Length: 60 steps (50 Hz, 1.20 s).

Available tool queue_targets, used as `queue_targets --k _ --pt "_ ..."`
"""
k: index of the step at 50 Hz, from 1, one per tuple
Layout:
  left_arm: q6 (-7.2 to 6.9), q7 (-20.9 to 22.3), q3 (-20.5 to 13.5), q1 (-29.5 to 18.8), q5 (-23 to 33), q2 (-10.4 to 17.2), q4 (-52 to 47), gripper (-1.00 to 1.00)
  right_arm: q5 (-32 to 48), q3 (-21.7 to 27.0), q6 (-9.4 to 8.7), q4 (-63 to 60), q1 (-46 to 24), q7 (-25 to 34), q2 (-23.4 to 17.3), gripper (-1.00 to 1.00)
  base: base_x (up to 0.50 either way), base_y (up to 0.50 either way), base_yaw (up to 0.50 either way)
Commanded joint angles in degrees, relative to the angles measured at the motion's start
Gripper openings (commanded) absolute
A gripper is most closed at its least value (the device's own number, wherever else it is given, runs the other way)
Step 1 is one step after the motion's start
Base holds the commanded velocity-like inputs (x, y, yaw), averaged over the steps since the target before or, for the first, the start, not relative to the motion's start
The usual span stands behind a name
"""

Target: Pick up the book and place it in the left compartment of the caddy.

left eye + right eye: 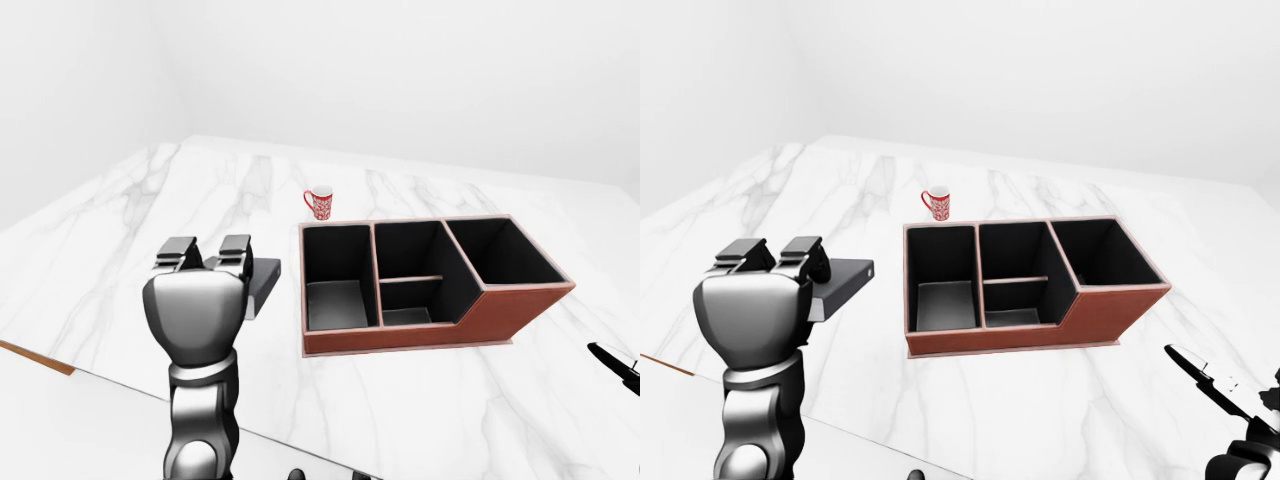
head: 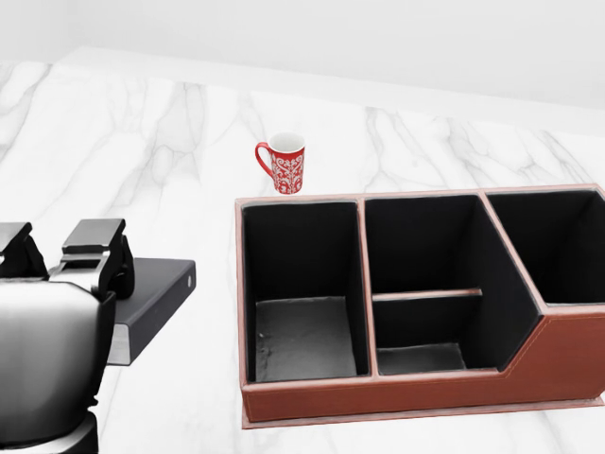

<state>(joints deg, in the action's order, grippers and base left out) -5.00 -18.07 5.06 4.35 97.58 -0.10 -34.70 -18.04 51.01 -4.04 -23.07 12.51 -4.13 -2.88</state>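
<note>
The book (image 2: 156,291), a dark flat slab, is gripped by the fingers of the left robot hand (image 2: 66,284) and held level above the marble worktop (image 2: 170,132), just left of the caddy (image 2: 397,397). The caddy's left compartment (image 2: 302,331) is seen empty. A red mug (image 2: 284,163) stands beyond the caddy. Only part of the right robot hand (image 1: 1215,390) is shown at the right-eye view's lower right; its state cannot be told.
</note>
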Motion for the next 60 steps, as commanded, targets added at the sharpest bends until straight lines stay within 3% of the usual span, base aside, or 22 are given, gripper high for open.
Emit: queue_targets --k 1,11,25,30,35,42,48,60 --pt "0.00 -0.12 8.48 0.73 6.71 -2.24 -3.60 -1.00 -0.27 0.21 -0.29 -0.34 0.08 0.15 0.05 1.00 0.00 0.00 0.00" --pt "0.00 2.09 11.15 0.49 8.43 -2.48 -5.79 -1.00 0.02 -0.09 0.03 0.12 -0.21 0.08 -0.05 1.00 0.00 0.00 0.00" --pt "0.00 -0.04 20.20 2.34 14.48 -3.03 -3.55 -1.00 -0.06 -0.12 -0.28 -0.40 -0.08 0.09 0.05 1.00 0.00 0.00 0.00" --pt "0.00 -2.40 25.04 4.05 15.41 -1.78 -1.68 -1.00 -0.05 -0.08 -0.60 -0.58 -0.18 0.07 0.03 1.00 0.00 0.00 0.00" --pt "0.00 -2.57 29.65 3.30 15.42 1.53 -0.26 -1.00 -0.24 0.02 -0.96 -1.19 0.07 0.02 0.11 1.00 0.00 0.00 0.00" --pt "0.00 -2.16 29.33 3.36 15.42 0.90 -1.08 -1.00 -0.05 -0.08 -0.55 -0.44 -0.15 0.08 0.09 1.00 0.00 0.00 0.00" --pt "0.00 -2.22 31.15 3.41 15.42 2.74 -2.11 -1.00 -0.11 0.02 -0.45 -0.43 -0.01 0.14 0.16 1.00 0.00 0.00 0.00" --pt "0.00 -4.36 30.99 4.55 15.42 1.17 -0.21 -1.00 -0.12 0.07 -0.54 -0.56 0.05 0.05 0.15 1.00 0.00 0.00 0.00"
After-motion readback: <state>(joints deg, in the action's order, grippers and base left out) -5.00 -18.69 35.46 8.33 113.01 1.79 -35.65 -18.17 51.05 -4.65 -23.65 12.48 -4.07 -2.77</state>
